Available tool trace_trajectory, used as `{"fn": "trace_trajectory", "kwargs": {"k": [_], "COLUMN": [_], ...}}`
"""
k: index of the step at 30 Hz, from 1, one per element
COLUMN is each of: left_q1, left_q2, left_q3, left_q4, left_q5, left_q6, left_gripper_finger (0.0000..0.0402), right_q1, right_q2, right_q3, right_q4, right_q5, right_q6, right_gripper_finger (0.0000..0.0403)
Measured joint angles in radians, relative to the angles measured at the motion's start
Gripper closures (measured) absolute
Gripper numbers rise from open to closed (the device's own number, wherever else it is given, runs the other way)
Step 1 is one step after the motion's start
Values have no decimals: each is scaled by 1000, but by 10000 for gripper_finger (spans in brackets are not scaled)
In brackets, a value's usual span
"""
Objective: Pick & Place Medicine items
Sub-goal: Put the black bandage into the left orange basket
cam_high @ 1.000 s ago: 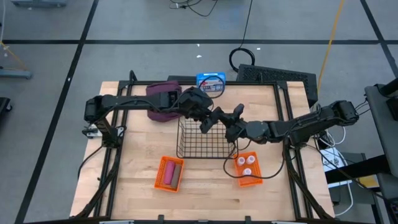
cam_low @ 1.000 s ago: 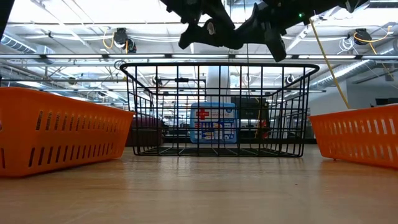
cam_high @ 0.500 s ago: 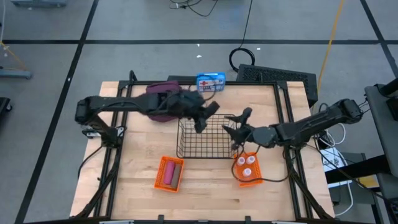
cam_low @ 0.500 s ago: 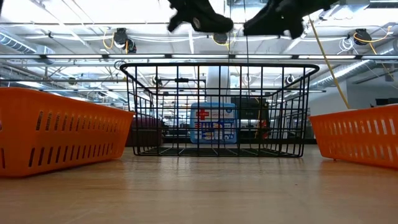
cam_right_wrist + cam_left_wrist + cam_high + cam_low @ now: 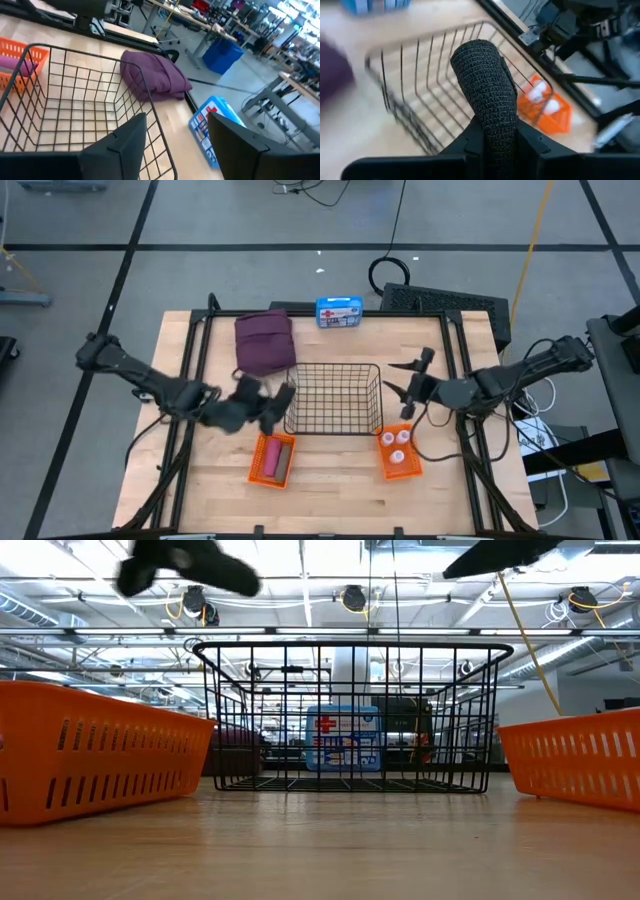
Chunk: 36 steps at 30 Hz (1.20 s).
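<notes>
Three tiny white bottles (image 5: 397, 444) sit in the small orange tray (image 5: 408, 470) at lower centre-right of the high view. The pink cylinder (image 5: 268, 457) and the dark-grey piece (image 5: 284, 452) lie side by side in the other orange tray (image 5: 256, 470) at lower centre-left. The maroon pouch (image 5: 264, 342) rests on the table (image 5: 330, 500) toward the upper left, just beyond the wire basket (image 5: 335, 398), which holds nothing.

A second ago both arms met over the basket's upper edge, the left one lying across the pouch. Now the left gripper (image 5: 265, 406) has swung down to the basket's left edge, just above the pink cylinder's tray. The right gripper (image 5: 410, 380) has backed off to the right of the basket, with its two fingers (image 5: 125, 145) spread apart and nothing between them. A dark rolled item has passed to the left gripper, so I judge that the sorting is under way and that the left arm may be heading for the pink cylinder's tray.

The left gripper is clenched, though motion smears it in the high and low views. The low view shows only dark shapes at its top edge, and the basket bars partly screen the blue first-aid box (image 5: 339, 311) there. The trays' contents are hidden from that height.
</notes>
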Motion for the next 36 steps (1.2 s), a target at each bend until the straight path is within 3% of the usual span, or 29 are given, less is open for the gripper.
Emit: {"fn": "trace_trajectory", "kwargs": {"k": [8,15,20,26,36], "left_q1": [-255,-320,-355,-361,-347], "left_q2": [-38,150,251,305,310], "left_q3": [-157,-196,-195,-195,-195], "left_q4": [-37,-9,65,102,107], "left_q5": [-32,18,23,53,133], "left_q6": [-508,-832,-917,-895,-852], "left_gripper_finger": [339,339,339,337,147], "right_q1": [13,13,13,13,13], "right_q2": [-16,-11,-11,-11,-12], "right_q3": [0,0,0,0,0], "right_q4": [-53,-38,-38,-38,-39], "right_q5": [0,0,0,0,0], "right_q6": [78,69,51,43,40], "right_gripper_finger": [224,235,237,237,237]}}
